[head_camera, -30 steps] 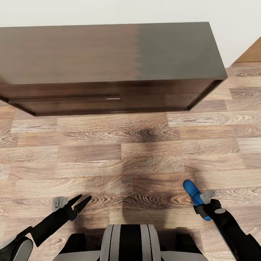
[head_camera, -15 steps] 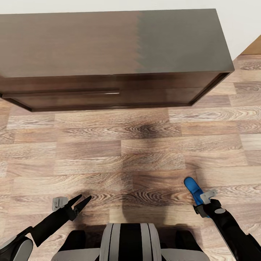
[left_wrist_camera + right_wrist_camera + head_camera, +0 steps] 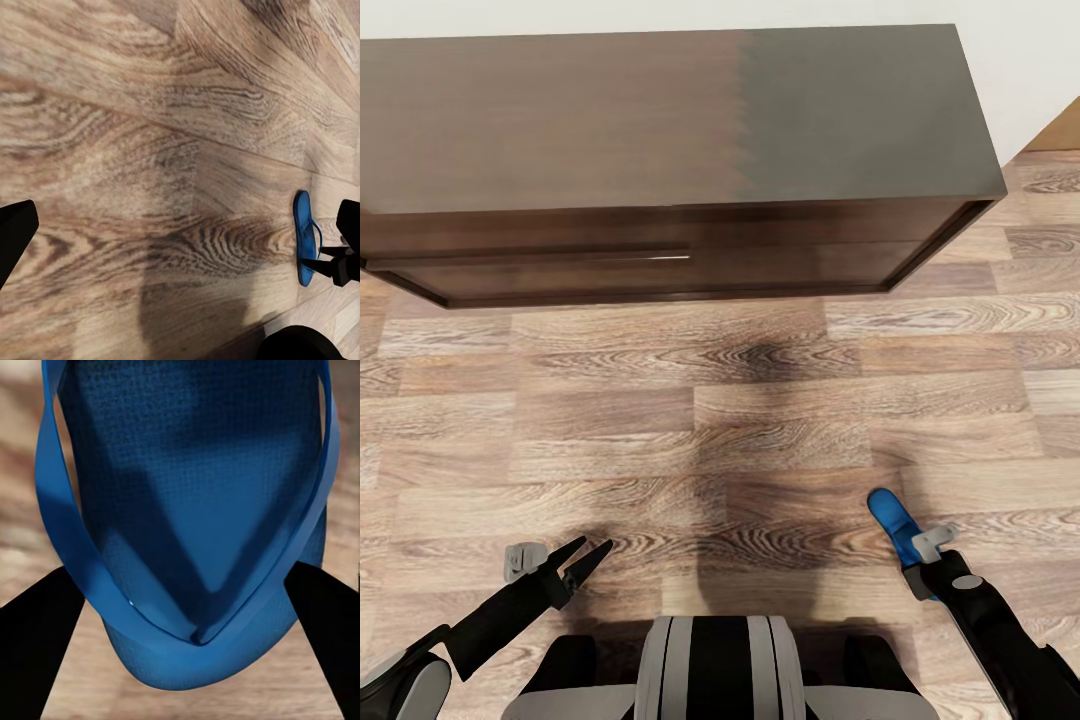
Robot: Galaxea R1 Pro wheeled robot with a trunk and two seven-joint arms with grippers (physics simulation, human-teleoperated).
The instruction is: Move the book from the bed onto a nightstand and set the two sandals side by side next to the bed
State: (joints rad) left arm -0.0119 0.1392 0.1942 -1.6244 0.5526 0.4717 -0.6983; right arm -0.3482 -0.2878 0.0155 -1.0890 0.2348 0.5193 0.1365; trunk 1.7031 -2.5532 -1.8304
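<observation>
A bright blue flip-flop sandal (image 3: 887,515) hangs just above the wooden floor at the lower right, heel end pointing away from me. My right gripper (image 3: 920,560) is shut on it. In the right wrist view the sandal's sole and V-shaped straps (image 3: 187,472) lie between the two black fingers of the right gripper (image 3: 184,574). My left gripper (image 3: 594,546) hovers low at the lower left, open and holding nothing. The left wrist view looks across the floor to the sandal (image 3: 304,232). The book, the bed and the nightstand are out of view.
A long low dark wood drawer cabinet (image 3: 660,120) stands against the white wall (image 3: 1020,60) straight ahead. Wood-plank floor (image 3: 760,420) lies between it and my base (image 3: 715,665). A lighter wooden surface (image 3: 1060,135) shows at the far right.
The whole view has shifted and the cabinet now looms a little larger and higher in frame, so the camera moved. The left gripper keeps its pose, the right one has closed on the sandal.
</observation>
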